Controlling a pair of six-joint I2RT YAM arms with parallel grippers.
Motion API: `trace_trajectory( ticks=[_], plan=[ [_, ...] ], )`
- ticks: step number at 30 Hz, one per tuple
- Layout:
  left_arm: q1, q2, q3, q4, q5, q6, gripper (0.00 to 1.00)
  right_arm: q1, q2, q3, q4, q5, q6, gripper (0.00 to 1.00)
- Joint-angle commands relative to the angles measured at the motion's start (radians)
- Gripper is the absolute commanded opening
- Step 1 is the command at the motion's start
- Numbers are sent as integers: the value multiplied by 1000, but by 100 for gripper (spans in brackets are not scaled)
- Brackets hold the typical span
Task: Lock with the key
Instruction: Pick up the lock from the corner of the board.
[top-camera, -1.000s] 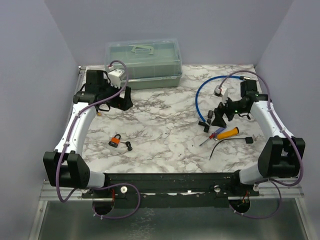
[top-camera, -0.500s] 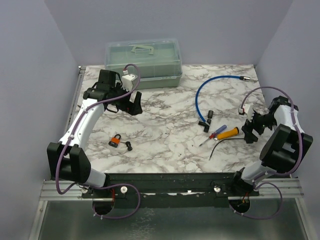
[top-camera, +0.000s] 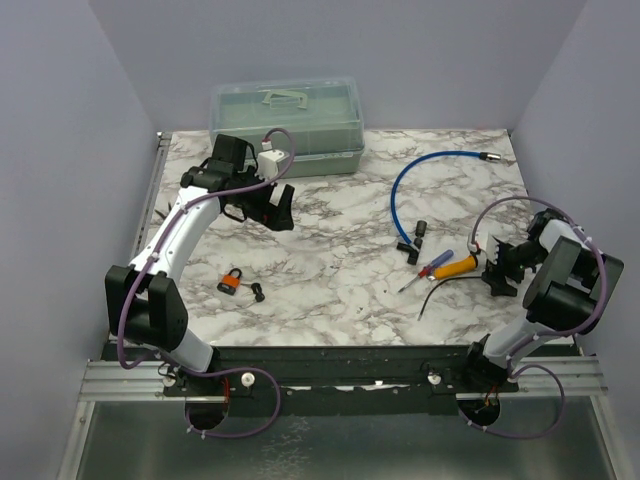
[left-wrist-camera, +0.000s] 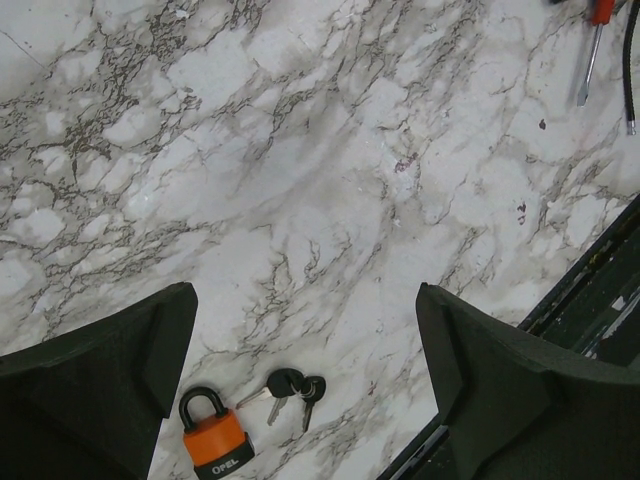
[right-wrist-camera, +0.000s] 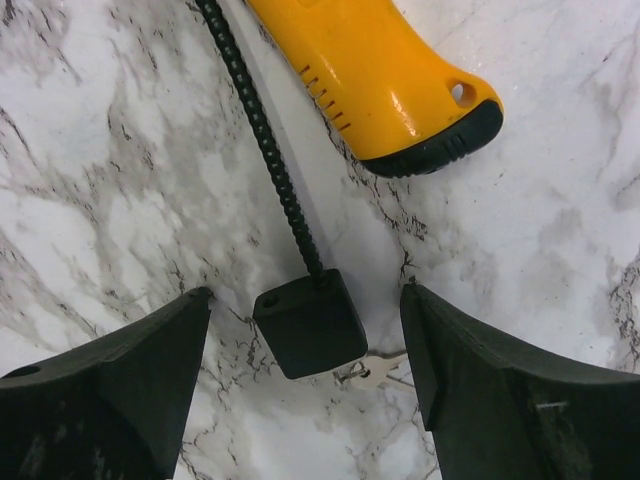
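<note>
An orange padlock (left-wrist-camera: 214, 440) with a black shackle lies on the marble table, a bunch of black-headed keys (left-wrist-camera: 290, 385) just to its right; the top view shows the padlock (top-camera: 232, 281) and the keys (top-camera: 258, 292) at the near left. My left gripper (left-wrist-camera: 305, 330) hovers open high above them, seen in the top view as the left gripper (top-camera: 281, 206). My right gripper (right-wrist-camera: 305, 297) is open and low, straddling a black lock block (right-wrist-camera: 308, 322) on a ribbed black cable (right-wrist-camera: 260, 130) without touching it. A silver key (right-wrist-camera: 378, 370) pokes out by the block.
A yellow-handled screwdriver (top-camera: 455, 266) and a small red and blue one (top-camera: 432, 265) lie left of the right gripper (top-camera: 497, 266). A blue cable (top-camera: 400, 190) loops at the back right. A translucent lidded box (top-camera: 287, 125) stands at the back left.
The left arm swung rightward from the box towards the table's middle. The right arm pulled back to the near right, came down over the black block, and its jaws narrowed a little.
</note>
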Motion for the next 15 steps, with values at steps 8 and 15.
trace_trajectory(
  ticks=[8,15],
  plan=[
    [-14,-3,29,-24,14,23,99,-38,98,19,46,67,-108,67],
    [-17,-13,27,-24,13,23,99,-38,33,17,-5,9,-164,44]
  ],
)
